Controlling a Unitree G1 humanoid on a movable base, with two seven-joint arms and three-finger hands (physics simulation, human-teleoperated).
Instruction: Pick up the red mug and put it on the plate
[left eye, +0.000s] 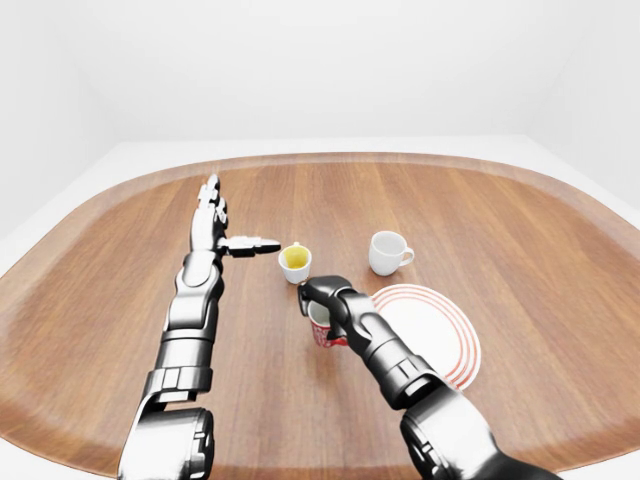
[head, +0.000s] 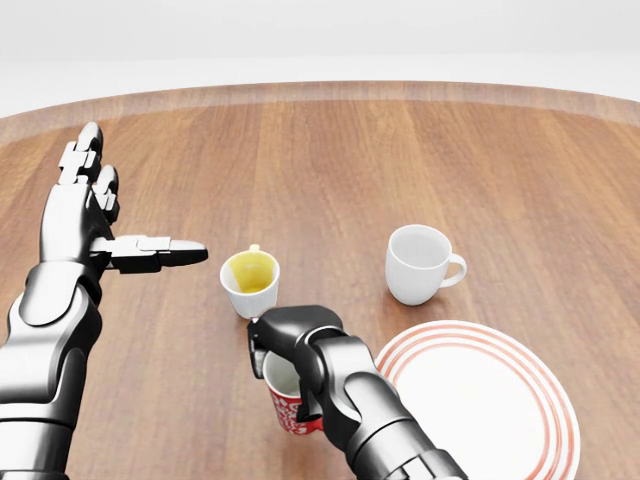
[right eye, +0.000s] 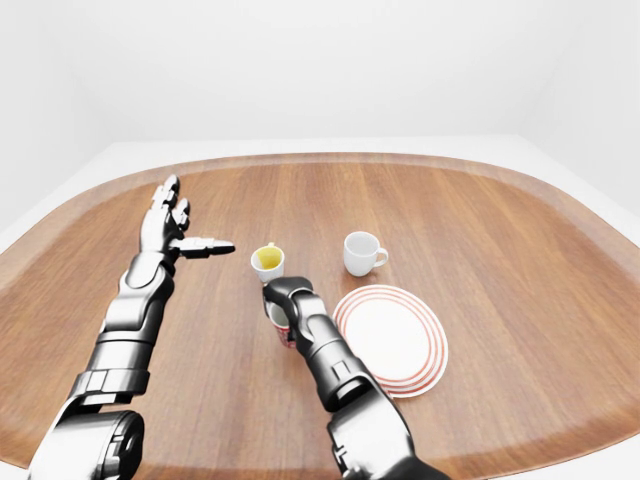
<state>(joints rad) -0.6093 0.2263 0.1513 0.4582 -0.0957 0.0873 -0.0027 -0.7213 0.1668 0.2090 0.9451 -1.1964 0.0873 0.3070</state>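
**Right hand on the red mug, plate just to its right**

The right hand (head: 290, 345) curled over the rim of the upright red mug (head: 287, 408), apparently gripping it. The striped plate (head: 500, 400) lay just right of it. The mug's white markings were unreadable. Farther off, the left hand (head: 95, 225) hovered spread.

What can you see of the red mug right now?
The red mug stands upright on the wooden table, just left of the plate and below the yellow-lined cup in the head view. Its outside is red with small white marks, its inside white. The right hand covers its rim and right side with fingers curled around it. Part of the handle shows at its lower right.
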